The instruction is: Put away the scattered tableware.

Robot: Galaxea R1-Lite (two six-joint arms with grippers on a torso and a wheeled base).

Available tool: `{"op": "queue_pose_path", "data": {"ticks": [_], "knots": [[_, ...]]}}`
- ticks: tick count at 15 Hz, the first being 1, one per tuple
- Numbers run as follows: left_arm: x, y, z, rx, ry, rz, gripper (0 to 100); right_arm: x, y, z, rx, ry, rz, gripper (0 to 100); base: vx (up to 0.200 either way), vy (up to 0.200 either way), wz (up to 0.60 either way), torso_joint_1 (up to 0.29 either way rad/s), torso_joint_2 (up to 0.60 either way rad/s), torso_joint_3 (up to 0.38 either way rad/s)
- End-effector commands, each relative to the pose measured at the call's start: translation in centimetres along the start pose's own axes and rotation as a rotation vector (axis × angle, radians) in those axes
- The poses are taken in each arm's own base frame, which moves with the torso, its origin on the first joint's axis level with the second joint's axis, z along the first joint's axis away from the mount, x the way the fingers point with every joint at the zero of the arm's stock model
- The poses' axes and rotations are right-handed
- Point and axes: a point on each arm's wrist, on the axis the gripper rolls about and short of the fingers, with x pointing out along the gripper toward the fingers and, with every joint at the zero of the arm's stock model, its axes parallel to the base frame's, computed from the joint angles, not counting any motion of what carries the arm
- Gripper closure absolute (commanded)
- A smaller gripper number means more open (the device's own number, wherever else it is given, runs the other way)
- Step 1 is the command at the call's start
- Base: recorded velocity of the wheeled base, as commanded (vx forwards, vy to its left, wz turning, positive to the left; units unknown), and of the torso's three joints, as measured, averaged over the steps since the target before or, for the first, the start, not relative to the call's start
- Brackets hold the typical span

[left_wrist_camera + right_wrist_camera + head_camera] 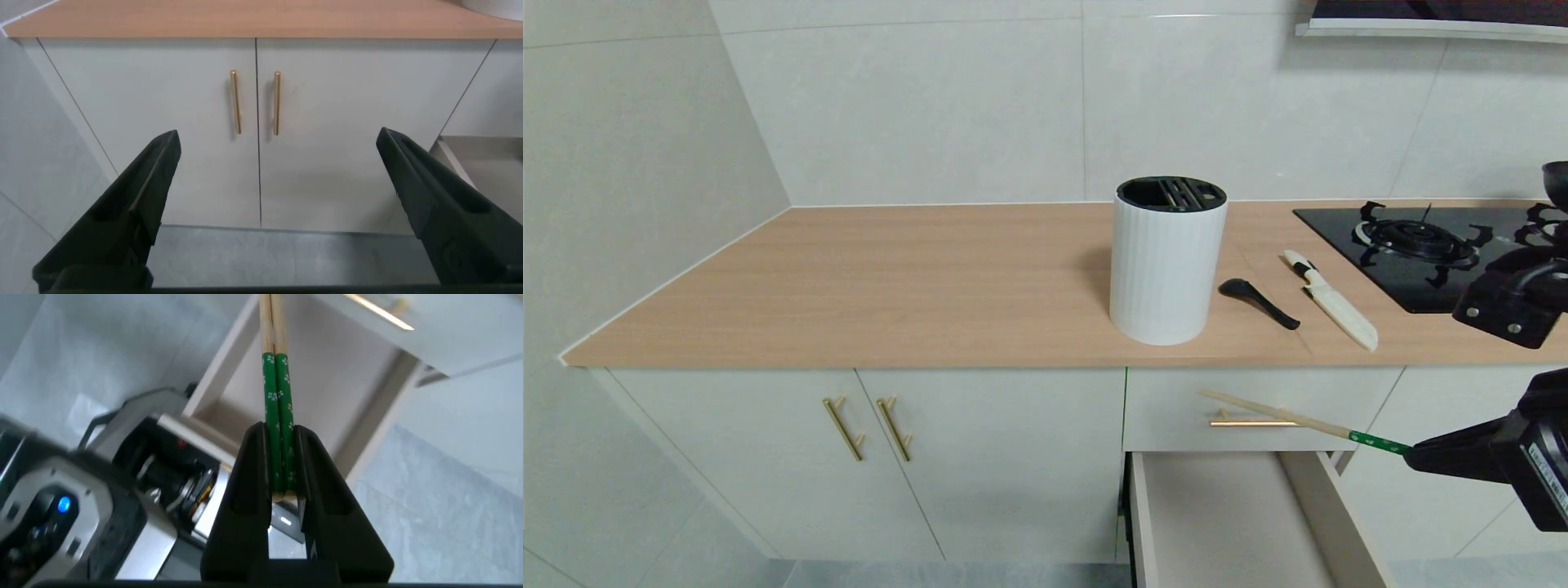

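1. While my right gripper (1409, 452) pinches the green ends of a pair of chopsticks (1282, 415) tightly, their bare tips reach across the upper drawer front, with the pulled-out drawer (1225, 523) below them.
2. My left gripper (278, 140) hangs with its fingers spread wide and nothing between them, facing the two-door cabinet (163, 122) under the countertop (890, 278).
3. On the countertop the white utensil holder (1168, 269) stands upright. A black spoon (1258, 303) and a white knife (1331, 310) lie between it and the hob (1421, 253), not touching each other.
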Motion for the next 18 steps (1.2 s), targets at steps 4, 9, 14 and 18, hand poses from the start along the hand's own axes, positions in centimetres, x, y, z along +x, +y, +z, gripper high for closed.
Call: {"op": "queue_pose_path", "data": {"ticks": [4,9,14,18], "knots": [[0.0,0.0,0.0,0.000,0.000,0.000,0,1.5,0.1,0.0,-0.007,0.052,0.015,100,0.000,0.000,0.00,0.000,0.00,0.000],[0.0,0.0,0.0,0.000,0.001,0.000,0,2.5,0.3,0.1,-0.014,0.086,0.027,100,0.000,0.000,0.00,-0.016,0.04,0.024],[0.0,0.0,0.0,0.000,0.001,0.000,0,3.2,0.2,0.2,-0.013,0.112,0.029,100,0.000,0.000,0.00,-0.187,0.44,0.250],[0.0,0.0,0.0,0.000,0.000,0.000,0,3.5,0.2,0.2,-0.014,0.121,0.031,100,0.000,0.000,0.00,-0.195,0.49,0.281]]}}
